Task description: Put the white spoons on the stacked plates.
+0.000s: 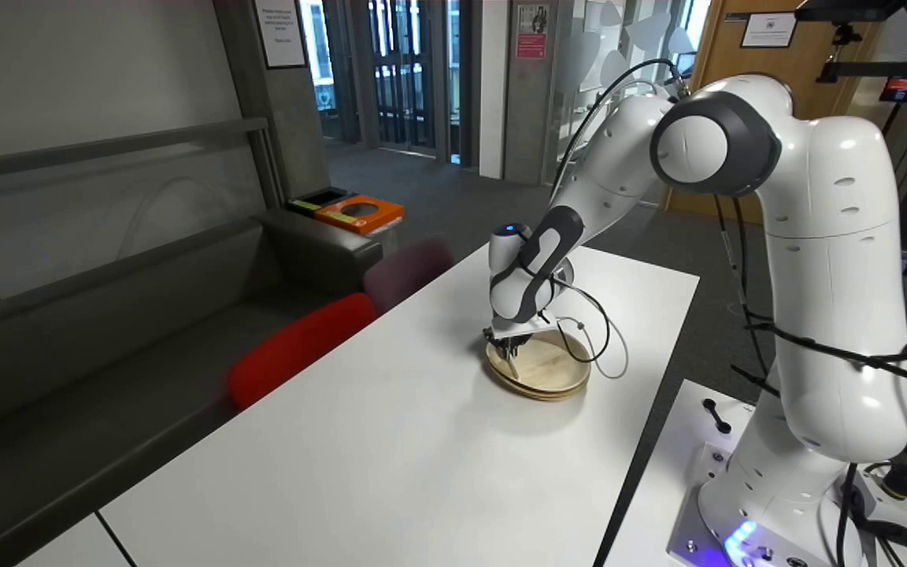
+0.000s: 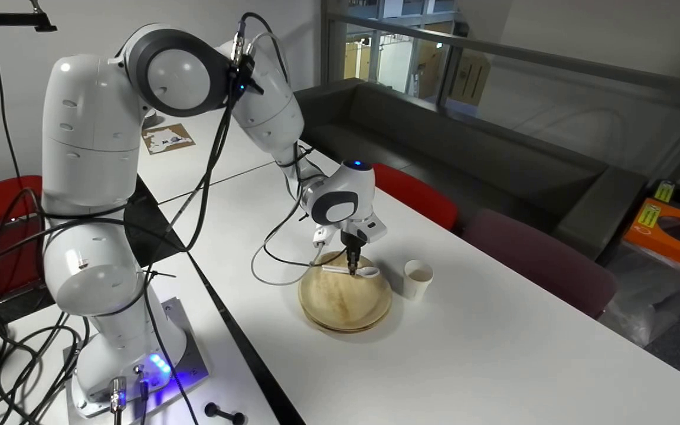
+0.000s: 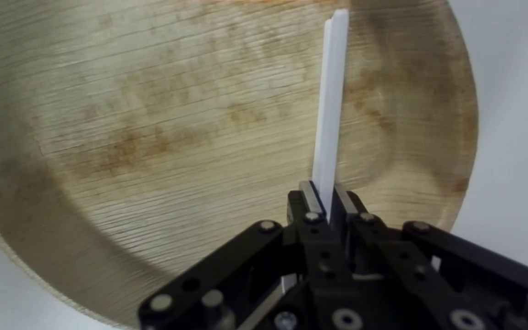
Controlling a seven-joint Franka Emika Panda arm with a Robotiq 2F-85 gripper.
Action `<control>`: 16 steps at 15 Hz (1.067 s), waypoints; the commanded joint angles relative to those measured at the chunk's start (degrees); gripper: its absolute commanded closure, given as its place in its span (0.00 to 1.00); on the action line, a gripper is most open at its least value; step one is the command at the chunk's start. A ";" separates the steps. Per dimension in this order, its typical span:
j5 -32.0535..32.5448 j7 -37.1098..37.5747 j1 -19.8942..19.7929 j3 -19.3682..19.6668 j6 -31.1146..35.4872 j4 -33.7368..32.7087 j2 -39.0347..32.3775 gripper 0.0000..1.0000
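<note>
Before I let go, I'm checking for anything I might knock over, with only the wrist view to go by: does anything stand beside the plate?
Observer: Yes, a cup stands upright on the table, beside the plates but apart from them.
Operator: My tool hides part of the spoons. Where do the bowls lie?
Observer: In an exterior view, one bowl shows on the side of the tool toward the cup. I can't make out a second.
Operator: And is it a single plate?
Observer: No, both exterior views show more than one, stacked. I can't tell the exact count.
</note>
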State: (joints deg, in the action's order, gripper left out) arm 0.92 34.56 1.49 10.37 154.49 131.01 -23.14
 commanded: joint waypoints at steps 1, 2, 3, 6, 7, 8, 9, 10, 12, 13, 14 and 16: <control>-1.47 -3.61 -0.61 -0.08 -0.42 2.09 2.27 0.97; -1.59 -3.89 -0.62 -0.08 -0.48 2.23 2.33 0.97; -1.67 -4.10 -0.60 -0.06 -0.51 2.25 2.29 0.97; -1.77 -4.35 -0.49 -0.04 -0.67 2.20 2.12 0.97; -1.72 -4.32 -0.42 -0.02 -0.64 2.20 2.06 0.97; -1.73 -4.28 -0.40 -0.02 -0.69 2.12 1.96 0.97; -1.74 -4.29 -0.40 -0.03 -0.71 2.11 1.93 0.97; -1.72 -4.29 -0.39 -0.03 -0.70 2.11 1.91 0.95; -1.74 -4.30 -0.40 -0.04 -0.77 2.06 1.85 0.83; -1.74 -4.30 -0.40 -0.03 -0.76 2.08 1.87 0.81; -1.76 -4.33 -0.42 -0.04 -0.77 2.10 1.89 0.78; -1.75 -4.34 -0.44 -0.01 -0.76 2.13 1.91 0.78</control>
State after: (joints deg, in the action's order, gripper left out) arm 0.72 32.83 1.42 10.40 154.49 131.92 -23.14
